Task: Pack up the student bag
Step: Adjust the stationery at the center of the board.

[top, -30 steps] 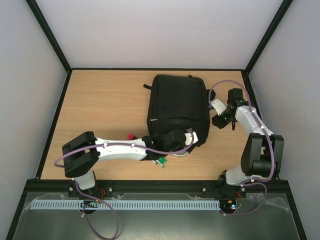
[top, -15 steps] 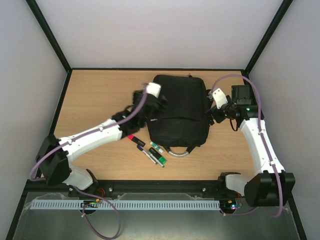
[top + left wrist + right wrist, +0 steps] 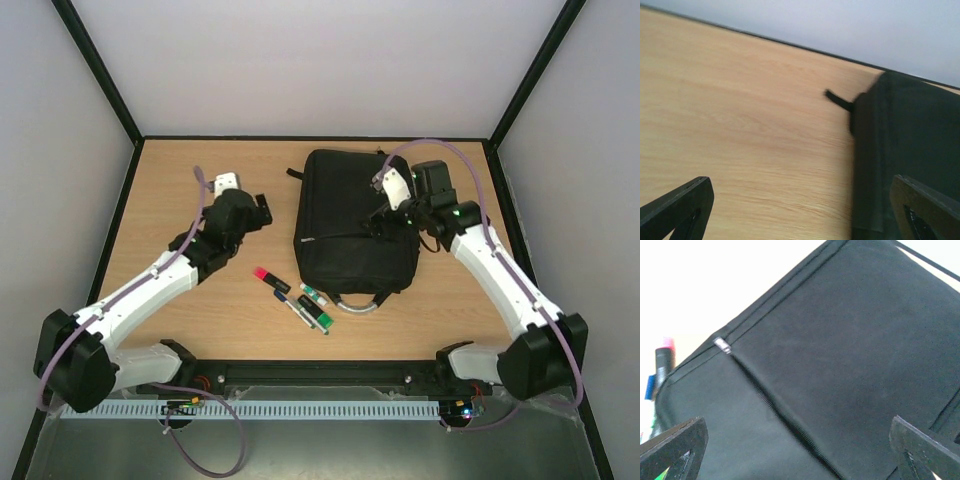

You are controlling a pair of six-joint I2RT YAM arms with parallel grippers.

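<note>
The student bag [image 3: 355, 215] is a large black backpack lying flat mid-table, its grey loop handle [image 3: 358, 303] toward the near edge. My left gripper [image 3: 257, 211] hovers over bare wood just left of the bag, open and empty. In the left wrist view the bag's side [image 3: 910, 150] and a black strap [image 3: 837, 100] lie ahead to the right of the left gripper [image 3: 800, 212]. My right gripper [image 3: 384, 224] hangs open over the bag's top. In the right wrist view the right gripper [image 3: 800, 450] has the closed zip [image 3: 765, 400] and its silver pull [image 3: 722, 346] between its spread fingers.
Several markers lie on the wood near the bag's front left corner: a pink-capped one [image 3: 270, 279], a green-capped one [image 3: 321, 319] and others beside them. The pink-capped marker [image 3: 662, 360] also shows in the right wrist view. Black frame rails edge the table.
My left arm drew back leftward from the bag's left edge. My right arm swung in from beside the bag's right side to over its top.
</note>
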